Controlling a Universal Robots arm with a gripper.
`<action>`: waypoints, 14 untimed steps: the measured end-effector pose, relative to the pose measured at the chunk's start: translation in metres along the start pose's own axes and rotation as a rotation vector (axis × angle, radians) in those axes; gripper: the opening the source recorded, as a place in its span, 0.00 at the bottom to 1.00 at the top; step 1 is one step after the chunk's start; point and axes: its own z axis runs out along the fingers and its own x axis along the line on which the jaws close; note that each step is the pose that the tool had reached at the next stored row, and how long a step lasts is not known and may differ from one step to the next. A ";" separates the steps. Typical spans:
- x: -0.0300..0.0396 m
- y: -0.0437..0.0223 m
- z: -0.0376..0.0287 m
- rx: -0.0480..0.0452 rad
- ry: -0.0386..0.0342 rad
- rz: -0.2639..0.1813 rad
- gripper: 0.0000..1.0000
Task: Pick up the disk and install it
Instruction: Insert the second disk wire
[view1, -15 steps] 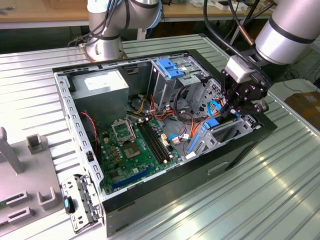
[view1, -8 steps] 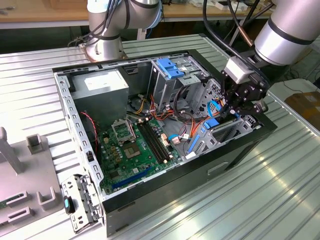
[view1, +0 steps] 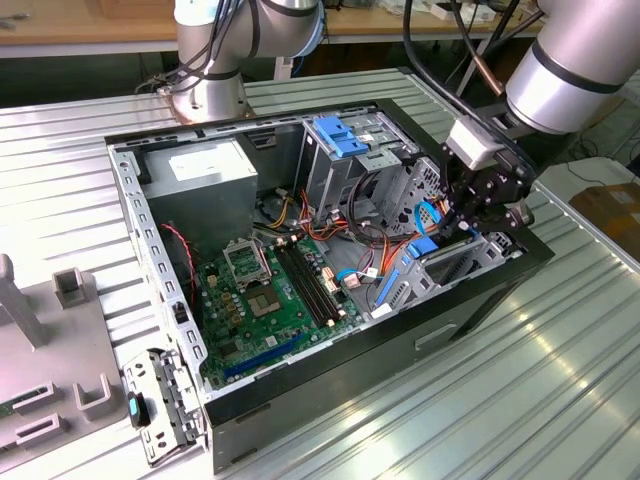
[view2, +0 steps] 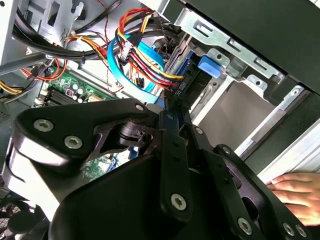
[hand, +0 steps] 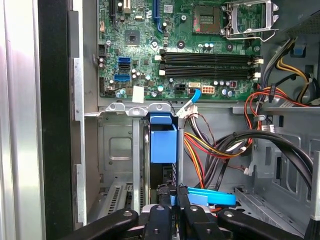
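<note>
The gripper (hand: 171, 210), closed, is pinching the disk (hand: 163, 145) by its blue frame edge; rigid, dense and shock-sensitive, it is being held edgewise just ahead in the drive bay (hand: 117, 150).

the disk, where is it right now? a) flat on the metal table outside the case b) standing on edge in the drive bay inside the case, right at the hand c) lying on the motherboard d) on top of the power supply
b, in the first wrist view the disk, with its blue frame, stands edge-up in the metal drive bay, directly ahead of the hand.
</note>
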 end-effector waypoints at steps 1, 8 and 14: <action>0.0000 0.0000 0.0000 0.0000 0.0000 0.000 0.16; -0.0012 -0.0019 -0.0167 0.0000 -0.0004 0.000 0.24; -0.0013 -0.0020 -0.0173 0.0000 -0.0003 0.000 0.11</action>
